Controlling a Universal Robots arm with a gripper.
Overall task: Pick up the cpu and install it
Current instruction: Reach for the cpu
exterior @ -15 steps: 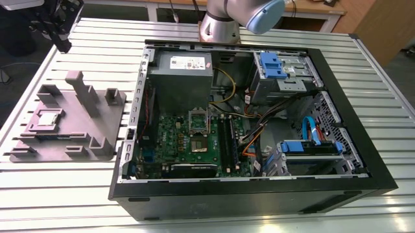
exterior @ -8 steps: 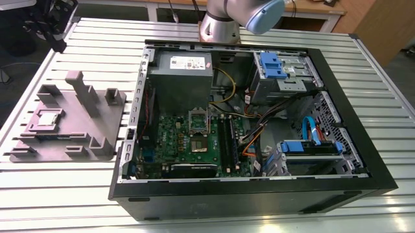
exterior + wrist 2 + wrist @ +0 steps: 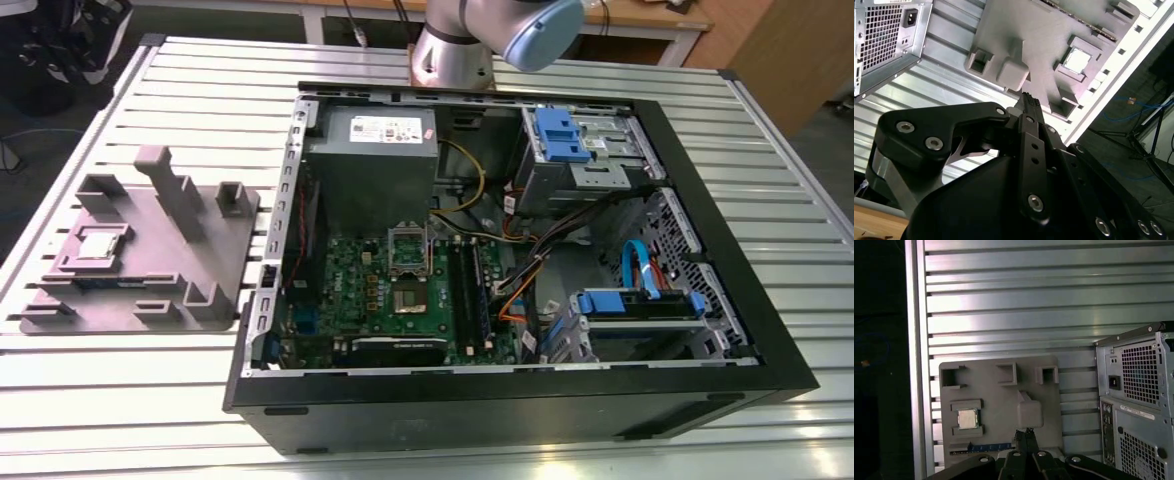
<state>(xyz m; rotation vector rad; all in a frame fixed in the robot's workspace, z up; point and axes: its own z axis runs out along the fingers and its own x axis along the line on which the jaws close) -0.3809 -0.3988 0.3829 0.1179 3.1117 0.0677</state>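
Jaws pressed together, empty, near grey tray (image 3: pixel 999 400) holding cpu (image 3: pixel 967 418) in both wrist views; exterior view adds green motherboard (image 3: pixel 354 300) inside case (image 3: pixel 534 405), tray at its 9 o'clock

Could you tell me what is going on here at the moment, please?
A robot arm is set to move the cpu into an open computer case. The cpu lies in its recess on the grey tray beside the case, not yet picked up. The gripper hangs above the tray, off to one side of the cpu, its fingers shut on nothing. The green motherboard lies exposed inside the case.
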